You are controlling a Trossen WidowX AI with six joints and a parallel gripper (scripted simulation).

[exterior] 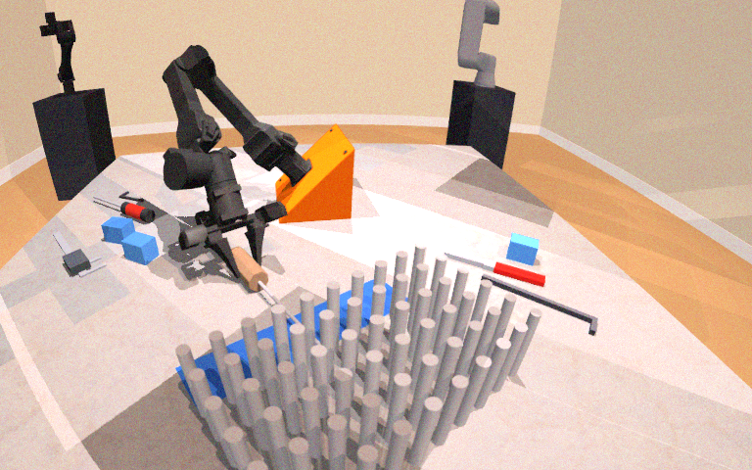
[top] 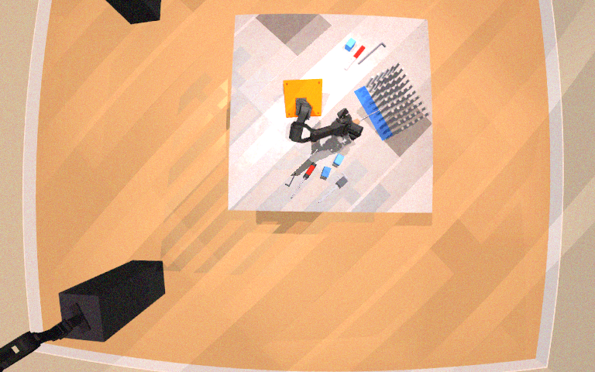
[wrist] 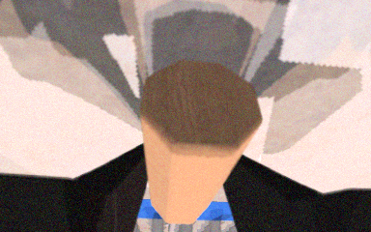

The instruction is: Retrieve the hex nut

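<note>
My gripper (exterior: 247, 267) is shut on the wooden handle (exterior: 252, 271) (top: 355, 121) (wrist: 193, 169) of a tool, in front of the spacer field. The handle's brown end faces the wrist camera. Its thin metal shaft (exterior: 267, 291) (top: 367, 116) slopes across the blue taped strip (top: 362, 94) (exterior: 390, 290) (wrist: 217, 211) towards the front spacers. The shaft's far end is hidden or too small to make out among them. The grey spacers (exterior: 399, 449) stand upright in rows behind the strip. I cannot make out the hex nut in any view.
A red screwdriver (exterior: 136, 211) (top: 310, 170), two blue cubes (exterior: 139, 248) (exterior: 117, 229) and a dark block (exterior: 75, 261) (top: 341, 181) lie on one side. A red handle (exterior: 519, 274) (top: 359, 52), a dark hooked bar (exterior: 540, 298) and another blue cube (exterior: 523, 249) lie on the other. The arm's orange base (exterior: 327, 194) is behind.
</note>
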